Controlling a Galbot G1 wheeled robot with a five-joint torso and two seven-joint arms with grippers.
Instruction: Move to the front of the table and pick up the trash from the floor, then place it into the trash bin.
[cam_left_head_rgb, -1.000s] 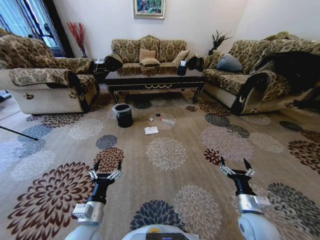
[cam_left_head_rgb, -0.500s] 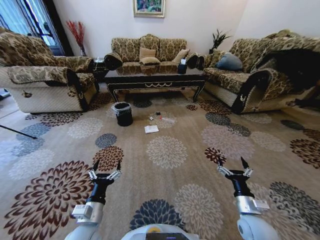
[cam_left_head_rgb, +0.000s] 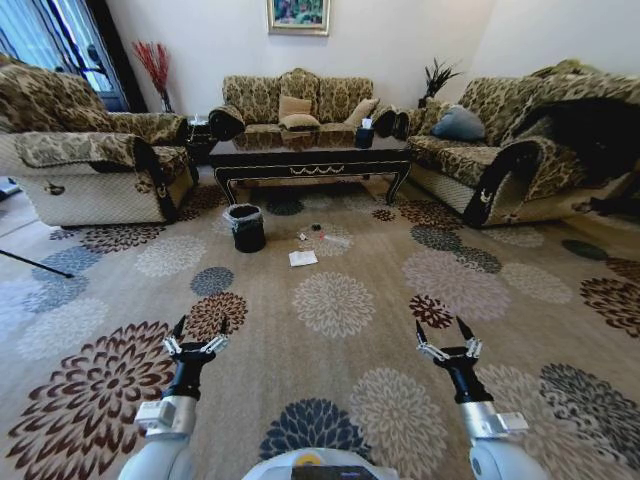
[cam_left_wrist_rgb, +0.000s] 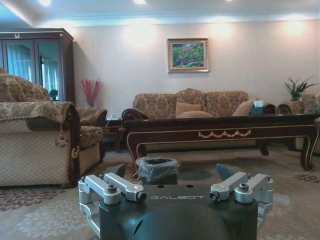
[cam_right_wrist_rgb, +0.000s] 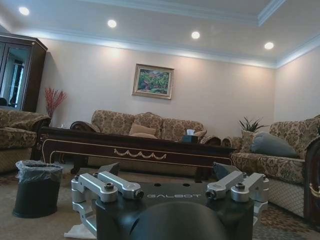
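The dark glossy table (cam_left_head_rgb: 310, 158) stands at the far end of the carpet, before the back sofa. On the floor in front of it lies the trash: a folded white paper (cam_left_head_rgb: 303, 259), a clear bottle (cam_left_head_rgb: 336, 241) and small scraps (cam_left_head_rgb: 302, 237). The black trash bin (cam_left_head_rgb: 246, 227) with a clear liner stands left of them. My left gripper (cam_left_head_rgb: 200, 328) and right gripper (cam_left_head_rgb: 441, 328) are held open and empty well above the near carpet, far from the trash. The wrist views look past the left gripper (cam_left_wrist_rgb: 172, 172) and right gripper (cam_right_wrist_rgb: 167, 172) at the trash bin (cam_left_wrist_rgb: 157, 169) (cam_right_wrist_rgb: 37, 187) and table (cam_left_wrist_rgb: 220, 131) (cam_right_wrist_rgb: 135, 147).
Patterned sofas flank the carpet on the left (cam_left_head_rgb: 90, 160) and right (cam_left_head_rgb: 520, 150), with another sofa (cam_left_head_rgb: 298, 100) behind the table. A black tissue box (cam_left_head_rgb: 364, 137) sits on the table. A thin dark rod (cam_left_head_rgb: 35, 265) lies at the far left. Open floral carpet stretches ahead.
The whole head view shifted slightly a second ago, so the camera moved. Both grippers have since drifted left and a little lower in view, staying open.
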